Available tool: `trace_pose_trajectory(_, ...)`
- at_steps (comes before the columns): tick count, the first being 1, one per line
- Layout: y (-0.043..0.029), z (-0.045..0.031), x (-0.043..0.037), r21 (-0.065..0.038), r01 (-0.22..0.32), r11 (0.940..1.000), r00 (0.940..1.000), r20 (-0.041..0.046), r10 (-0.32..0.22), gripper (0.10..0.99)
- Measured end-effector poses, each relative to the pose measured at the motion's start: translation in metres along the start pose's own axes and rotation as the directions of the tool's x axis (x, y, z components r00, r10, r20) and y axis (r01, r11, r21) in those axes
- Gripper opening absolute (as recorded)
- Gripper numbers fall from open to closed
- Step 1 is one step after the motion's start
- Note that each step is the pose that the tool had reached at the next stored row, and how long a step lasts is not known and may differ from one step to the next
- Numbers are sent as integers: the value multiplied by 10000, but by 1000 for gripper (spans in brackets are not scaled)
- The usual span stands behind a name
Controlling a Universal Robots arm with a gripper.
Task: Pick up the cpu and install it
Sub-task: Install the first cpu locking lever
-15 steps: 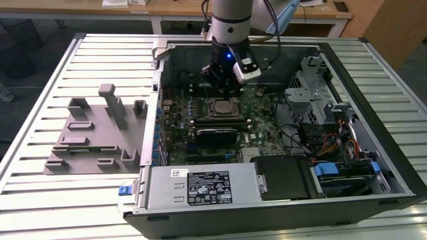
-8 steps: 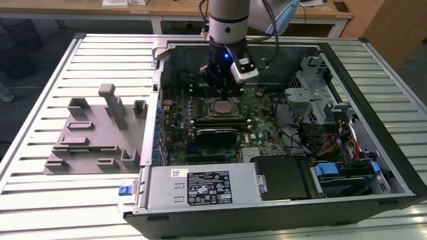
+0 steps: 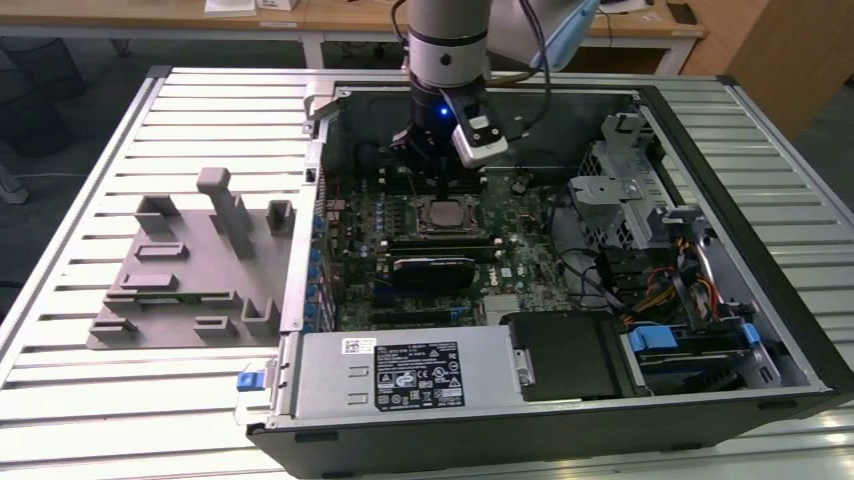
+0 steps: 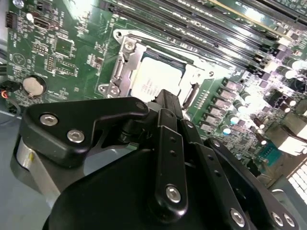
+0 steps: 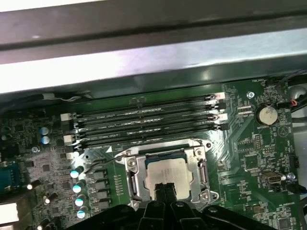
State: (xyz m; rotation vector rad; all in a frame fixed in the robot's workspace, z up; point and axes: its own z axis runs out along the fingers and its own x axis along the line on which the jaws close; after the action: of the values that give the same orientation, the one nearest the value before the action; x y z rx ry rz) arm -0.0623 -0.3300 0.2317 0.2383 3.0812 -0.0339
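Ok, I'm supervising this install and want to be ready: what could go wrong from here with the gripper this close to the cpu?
1. The gripper hangs right over one edge of the cpu, which lies in the socket; an off-centre push could tilt it and perhaps damage the contacts.
2. The memory slots and capacitors stand close by; a sideways move might clip them.

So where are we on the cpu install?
Done: the cpu lies flat inside the socket frame on the motherboard. In hand: nothing visibly gripped; the end effector sits shut at the cpu's edge. Left: whether the socket frame is latched can't be told.
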Motion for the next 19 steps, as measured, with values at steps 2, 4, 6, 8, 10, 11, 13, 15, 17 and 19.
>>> trace_pose_trajectory(2,-4,-1,29,-1,1,10000,10000,0,-1,106)
trace_pose_trajectory(4,-5,-1,35,-6,0,10000,10000,0,0,106)
trace_pose_trajectory(6,-6,-12,35,-3,1,10000,10000,-1,-1,106)
trace_pose_trajectory(8,-6,-30,34,-4,0,10000,10000,-1,0,106)
trace_pose_trajectory(10,-6,-55,33,-5,0,10000,10000,0,0,106)
trace_pose_trajectory(11,-6,-64,32,-6,0,10000,10000,0,0,106)
trace_pose_trajectory(13,-7,-76,31,-5,0,10000,10000,2,0,106)
trace_pose_trajectory(15,-7,-85,31,-6,0,10000,10000,2,0,106)
trace_pose_trajectory(17,-7,-85,31,-8,0,10000,10000,4,0,106)
trace_pose_trajectory(19,-7,-85,31,-7,0,10000,10000,3,0,106)
